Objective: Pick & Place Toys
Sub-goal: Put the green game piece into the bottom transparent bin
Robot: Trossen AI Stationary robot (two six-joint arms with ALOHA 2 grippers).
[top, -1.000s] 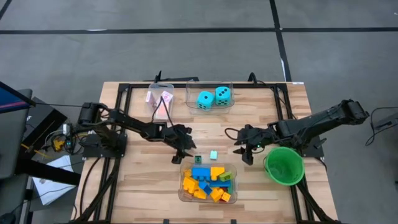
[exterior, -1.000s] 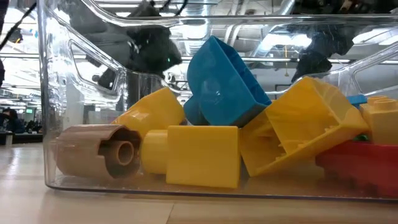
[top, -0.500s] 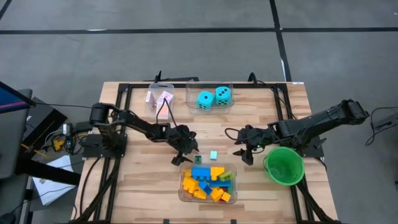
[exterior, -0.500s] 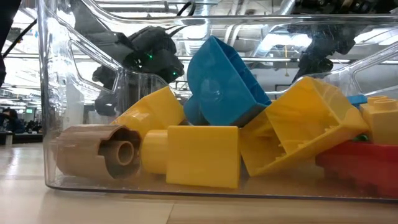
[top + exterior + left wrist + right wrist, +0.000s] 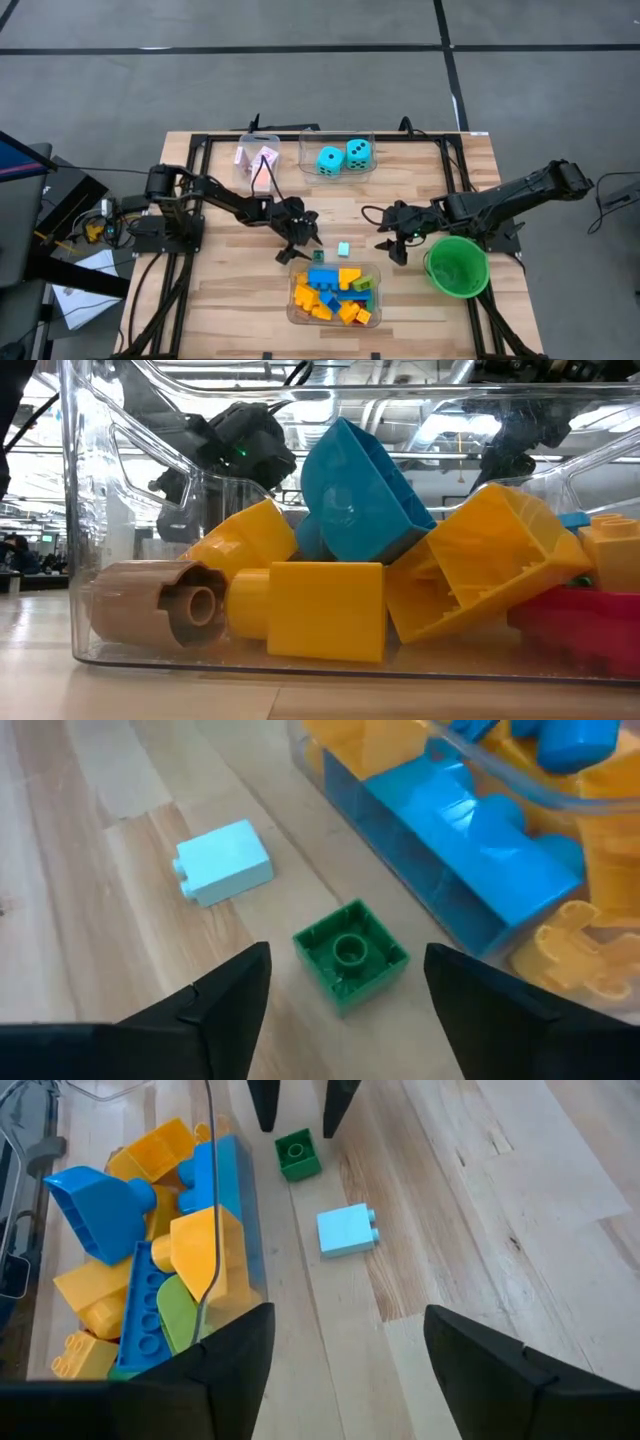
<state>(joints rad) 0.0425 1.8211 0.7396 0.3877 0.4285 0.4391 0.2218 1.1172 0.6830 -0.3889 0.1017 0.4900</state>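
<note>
Looking for brand marks or lettering turns up nothing legible on any tub, brick or arm; the only markings are the black dots on the two cyan dice, which sit side by side in a clear tub at the far edge of the wooden table. Just beside it, another small clear tub holds pink-backed cards.

Nearest the front edge, a larger clear tub is packed with building bricks (yellow, blue, orange, a little green, and a red one low at the side in the low view). Seen level, a big blue scoop-shaped piece leans over yellow blocks and a brownish cylinder.

Two bricks lie loose on the wood just beyond that tub: a small green brick, hollow side up, close to the tub wall, and a pale blue brick a little apart from it.

The left gripper hangs low over the green brick, its fingers spread apart to either side and not touching it. The right gripper waits near the green round bowl, fingers also apart and empty, pointing towards the loose bricks.
</note>
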